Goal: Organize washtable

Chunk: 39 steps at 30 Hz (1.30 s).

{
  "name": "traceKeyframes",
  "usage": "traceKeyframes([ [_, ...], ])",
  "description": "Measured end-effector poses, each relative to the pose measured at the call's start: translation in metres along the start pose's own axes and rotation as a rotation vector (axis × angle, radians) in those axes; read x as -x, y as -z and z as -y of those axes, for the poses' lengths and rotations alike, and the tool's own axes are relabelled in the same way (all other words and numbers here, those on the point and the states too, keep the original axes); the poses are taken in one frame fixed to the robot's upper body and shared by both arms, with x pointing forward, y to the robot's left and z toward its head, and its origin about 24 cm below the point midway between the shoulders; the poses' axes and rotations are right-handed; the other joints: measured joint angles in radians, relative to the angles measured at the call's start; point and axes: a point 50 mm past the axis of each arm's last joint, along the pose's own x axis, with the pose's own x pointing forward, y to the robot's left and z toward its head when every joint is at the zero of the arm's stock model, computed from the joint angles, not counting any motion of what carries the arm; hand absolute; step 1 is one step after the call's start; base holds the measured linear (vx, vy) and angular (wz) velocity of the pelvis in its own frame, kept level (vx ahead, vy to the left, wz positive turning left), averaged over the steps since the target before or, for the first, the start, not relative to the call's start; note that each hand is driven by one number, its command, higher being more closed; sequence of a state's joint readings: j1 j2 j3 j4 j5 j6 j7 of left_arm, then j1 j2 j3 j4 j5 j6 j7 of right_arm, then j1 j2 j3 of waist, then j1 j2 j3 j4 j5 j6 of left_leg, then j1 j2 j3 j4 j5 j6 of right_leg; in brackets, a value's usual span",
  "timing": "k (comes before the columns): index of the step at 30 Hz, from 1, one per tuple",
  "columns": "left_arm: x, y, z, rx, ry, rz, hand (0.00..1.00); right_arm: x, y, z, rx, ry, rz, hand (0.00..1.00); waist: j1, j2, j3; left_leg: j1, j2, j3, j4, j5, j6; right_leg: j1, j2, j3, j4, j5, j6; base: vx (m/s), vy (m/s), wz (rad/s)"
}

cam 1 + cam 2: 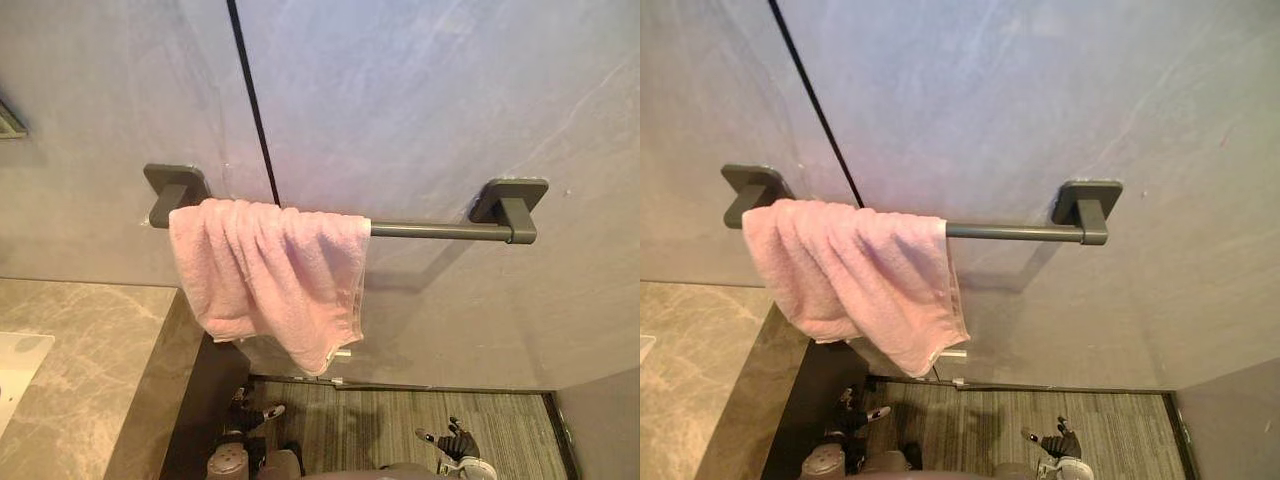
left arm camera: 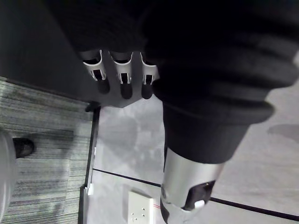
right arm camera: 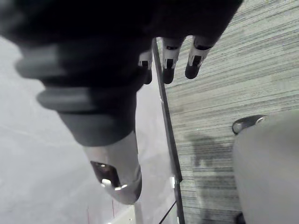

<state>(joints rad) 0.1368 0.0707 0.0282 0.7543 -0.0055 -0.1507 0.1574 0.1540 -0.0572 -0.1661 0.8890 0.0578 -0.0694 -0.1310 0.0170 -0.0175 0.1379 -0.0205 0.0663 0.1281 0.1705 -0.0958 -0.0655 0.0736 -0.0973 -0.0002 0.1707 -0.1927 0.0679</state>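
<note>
A pink towel (image 1: 265, 275) hangs bunched over the left end of a dark towel bar (image 1: 440, 230) on the grey wall, and its lower corner droops past the counter's edge. The marble washtable (image 1: 90, 370) lies at the lower left. My right hand (image 1: 455, 440) hangs low over the striped floor, well below the towel, with its fingers (image 3: 170, 60) relaxed and holding nothing. In the left wrist view my left hand (image 2: 122, 74) also hangs down beside the dark cabinet side, fingers straight and empty.
A white basin's corner (image 1: 15, 370) shows at the counter's left edge. The bar's right half is bare between its two dark mounts (image 1: 510, 200). A white wall socket (image 2: 140, 212) sits low on the wall. Grey striped carpet (image 1: 400, 420) covers the floor below.
</note>
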Motion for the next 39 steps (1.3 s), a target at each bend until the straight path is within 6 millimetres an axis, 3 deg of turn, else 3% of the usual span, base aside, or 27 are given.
traceKeyframes([
  [3,-0.002,-0.036,-0.013,-0.005,-0.041,0.168,0.00,-0.002,-0.004,0.008,0.018,0.014,0.014,0.00,0.000,-0.001,0.000,0.004,-0.002,-0.031,-0.031,0.022,0.003,0.003,0.006,-0.006,-0.010,0.016,-0.006,0.00,-0.020,0.13],
  [7,0.007,-0.066,-0.020,0.016,-0.085,0.326,0.00,-0.003,-0.008,0.013,0.042,0.021,0.038,0.00,0.001,-0.002,-0.001,0.013,-0.010,-0.048,-0.078,0.058,0.010,0.010,0.005,-0.012,-0.029,0.040,-0.011,-0.03,0.000,0.10],
  [15,0.026,-0.084,-0.028,0.054,-0.129,0.456,0.00,-0.001,-0.007,0.013,0.058,0.017,0.052,0.00,0.017,-0.007,-0.004,0.049,-0.034,-0.063,-0.181,0.123,0.019,0.002,-0.014,-0.015,-0.042,0.047,0.002,-0.10,0.019,0.05],
  [22,0.042,-0.107,-0.033,0.114,-0.127,0.592,0.00,-0.001,-0.005,0.014,0.082,0.016,0.050,0.00,0.029,-0.014,-0.014,0.048,-0.040,-0.098,-0.198,0.133,0.018,0.002,-0.013,-0.026,-0.044,0.038,0.008,-0.05,-0.003,0.07],
  [31,0.043,-0.119,-0.029,0.143,-0.080,0.642,0.00,-0.003,-0.013,0.013,0.091,0.011,0.070,0.00,0.026,-0.007,-0.026,0.045,-0.045,-0.116,-0.195,0.138,0.019,0.008,-0.014,-0.027,-0.056,0.041,0.011,0.05,-0.011,0.01],
  [38,0.039,-0.136,-0.023,0.096,-0.010,0.697,0.00,-0.007,-0.024,0.024,0.119,0.029,0.097,0.00,0.021,-0.007,-0.026,0.049,-0.046,-0.131,-0.195,0.138,0.019,0.007,-0.013,-0.018,-0.057,0.042,0.009,0.00,-0.002,-0.01],
  [39,0.038,-0.136,-0.023,0.089,-0.007,0.695,1.00,-0.007,-0.024,0.024,0.128,0.029,0.098,0.00,0.017,-0.006,-0.026,0.050,-0.046,-0.129,-0.195,0.138,0.019,0.007,-0.013,-0.015,-0.057,0.042,0.009,-0.05,0.007,-0.06],
])
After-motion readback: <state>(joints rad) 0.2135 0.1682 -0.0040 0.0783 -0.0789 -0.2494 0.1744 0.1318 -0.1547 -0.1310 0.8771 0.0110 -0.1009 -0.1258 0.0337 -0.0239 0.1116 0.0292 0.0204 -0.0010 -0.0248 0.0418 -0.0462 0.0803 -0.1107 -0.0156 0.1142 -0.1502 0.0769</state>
